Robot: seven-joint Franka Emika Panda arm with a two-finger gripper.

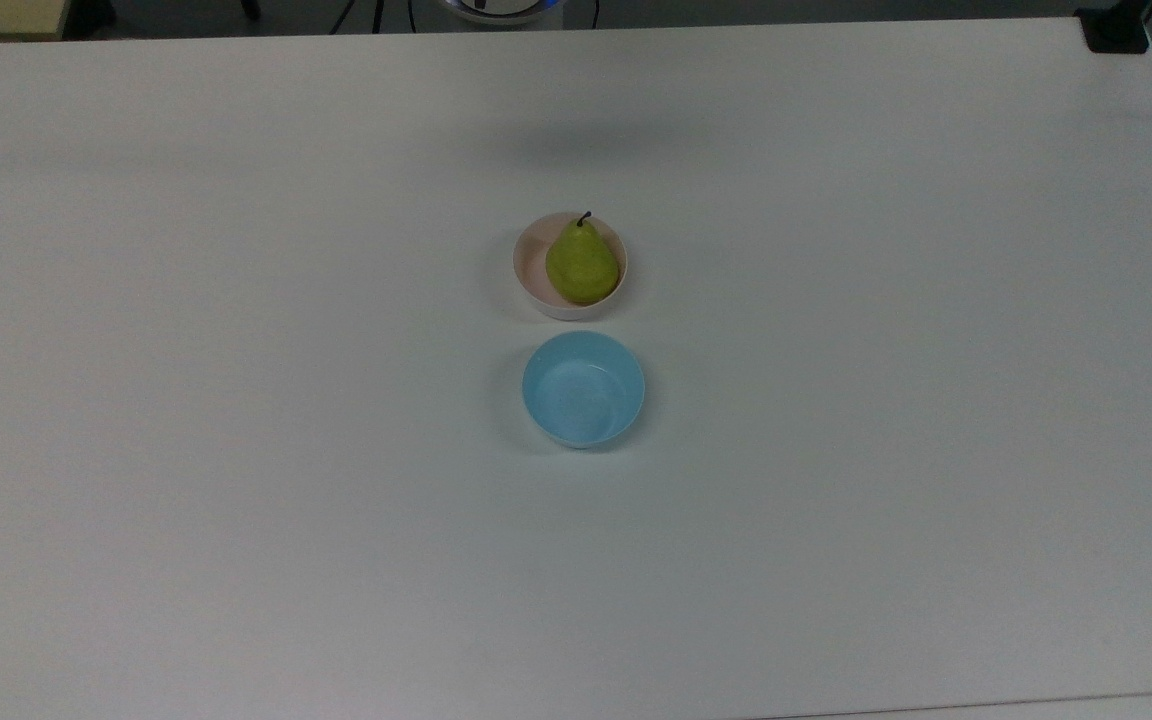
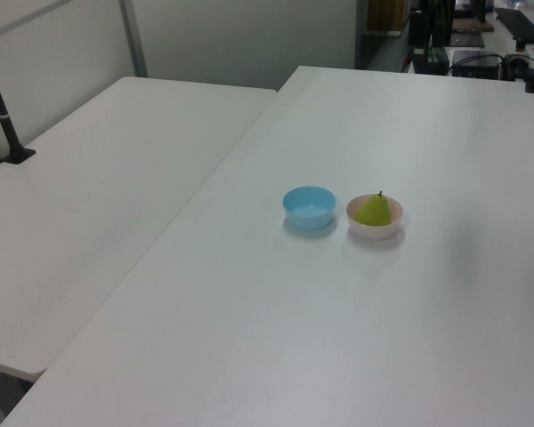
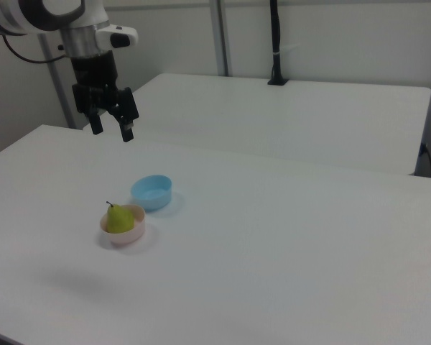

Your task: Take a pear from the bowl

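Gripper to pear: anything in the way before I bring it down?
Nothing. In the right view the open gripper hangs well above the pear in the pink bowl, with empty air between them; the blue bowl sits off to the side.

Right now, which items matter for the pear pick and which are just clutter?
Part of the job:
- pear, sitting in the pink bowl
- pink bowl
- gripper, open, raised well above the table

Just lying about:
- light blue bowl, empty, next to the pink bowl
- black post on the neighbouring table
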